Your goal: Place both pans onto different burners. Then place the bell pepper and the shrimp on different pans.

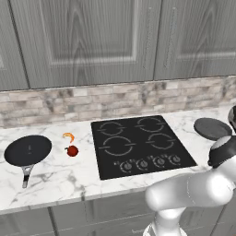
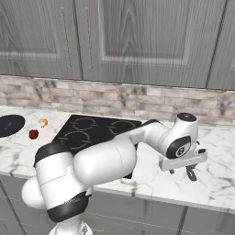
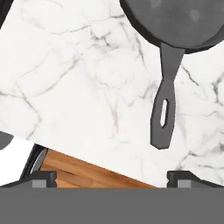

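Gripper point(image 2: 181, 172): fingers spread apart, holding nothing, poised above the marble counter point(image 3: 78, 87) to the right of the cooktop point(image 1: 138, 145). Dark grey pan point(image 3: 175, 19): on that counter just ahead of the fingertips point(image 3: 41, 178), its slotted handle point(image 3: 164, 109) pointing back toward the gripper; also seen beside the cooktop's right edge point(image 1: 212, 127). Black pan point(image 1: 27, 150): on the counter well left of the cooktop, handle toward the front edge. Shrimp point(image 1: 69, 137) and bell pepper point(image 1: 72, 150): close together between black pan and cooktop, shrimp behind. Burners point(image 1: 117, 146): four, all bare.
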